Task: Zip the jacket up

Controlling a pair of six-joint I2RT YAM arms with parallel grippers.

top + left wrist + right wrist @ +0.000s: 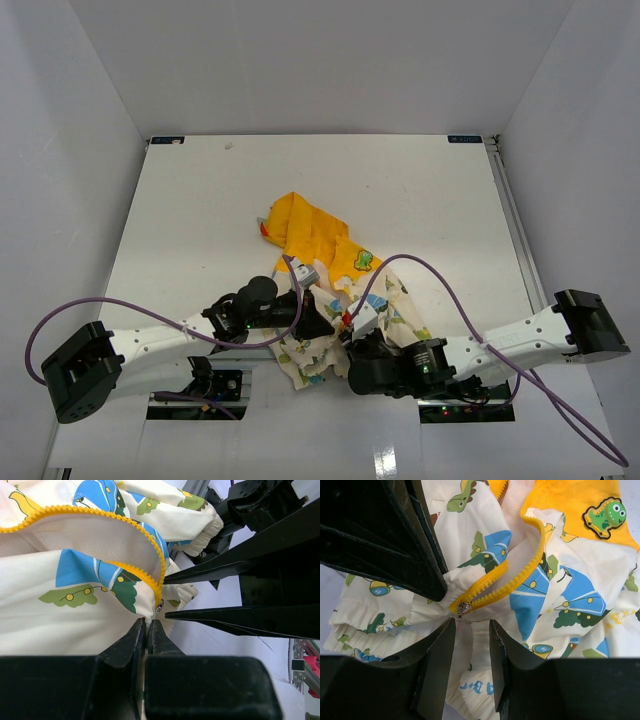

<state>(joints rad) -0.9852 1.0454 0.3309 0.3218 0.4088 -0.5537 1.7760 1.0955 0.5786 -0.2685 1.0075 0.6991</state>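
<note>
White desk (pixel 200 200) is carrying the cream, cartoon-printed jacket with yellow-orange hood (pixel 320 238), bunched toward its near side. Left gripper (pixel 148 630) is clenching its hem; right gripper (pixel 471 645) is gaping around the small metal slider (pixel 464 608). I'm planning a square pinch, hem taut.

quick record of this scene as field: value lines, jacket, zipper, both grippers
jacket: crumpled on the table, hood on the side away from the arm bases
zipper teeth: two yellow rows spread apart, meeting only at the bottom
slider: at the bottom end of the teeth, by the hem
left gripper: shut, pinching the hem next to the slider
right gripper: open, one finger on each side of the fabric just below the slider
zip-up progress: not started
</note>
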